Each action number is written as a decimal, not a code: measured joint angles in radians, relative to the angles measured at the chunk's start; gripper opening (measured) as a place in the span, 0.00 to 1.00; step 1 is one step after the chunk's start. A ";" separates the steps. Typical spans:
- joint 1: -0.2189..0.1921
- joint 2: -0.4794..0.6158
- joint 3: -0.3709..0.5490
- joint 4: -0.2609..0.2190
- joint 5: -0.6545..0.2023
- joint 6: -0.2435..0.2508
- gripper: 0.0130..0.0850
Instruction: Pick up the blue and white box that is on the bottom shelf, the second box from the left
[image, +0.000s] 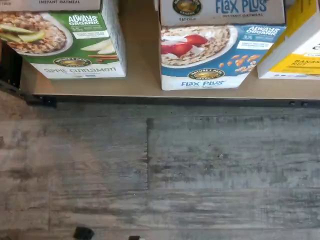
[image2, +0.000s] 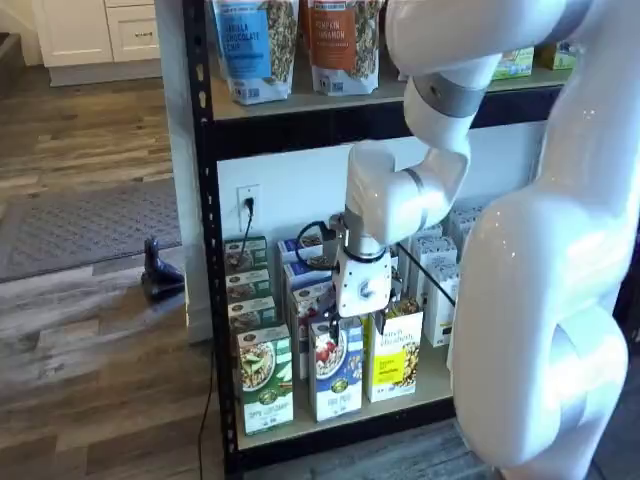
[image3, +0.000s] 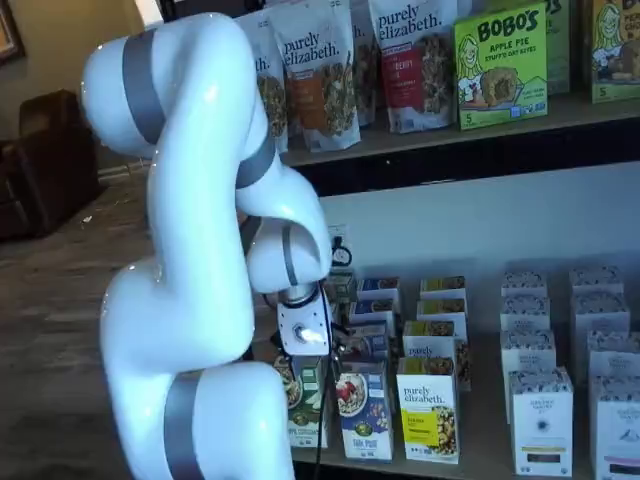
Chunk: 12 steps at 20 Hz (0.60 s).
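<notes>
White-bodied gripper (image2: 362, 300) hung just in front of tall slim blue and white cardboard box (image2: 336, 382), nothing held or touched, jaws taken as spread wide. Box stood on pale tan bottom shelf (image2: 420, 390), between green-and-white box (image2: 264, 378) and yellow box (image2: 392, 356).

You have the bottom shelf (image: 140, 82), a pale tan board with a black front rail, carrying upright boxes in rows. At its front edge stand the green-and-white box (image2: 264, 378), the blue and white box (image2: 335, 380) and the yellow box (image2: 394, 356).
</notes>
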 joint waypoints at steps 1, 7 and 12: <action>0.000 0.015 -0.006 -0.014 -0.012 0.013 1.00; -0.009 0.102 -0.066 -0.123 -0.047 0.109 1.00; -0.011 0.181 -0.135 -0.045 -0.038 0.032 1.00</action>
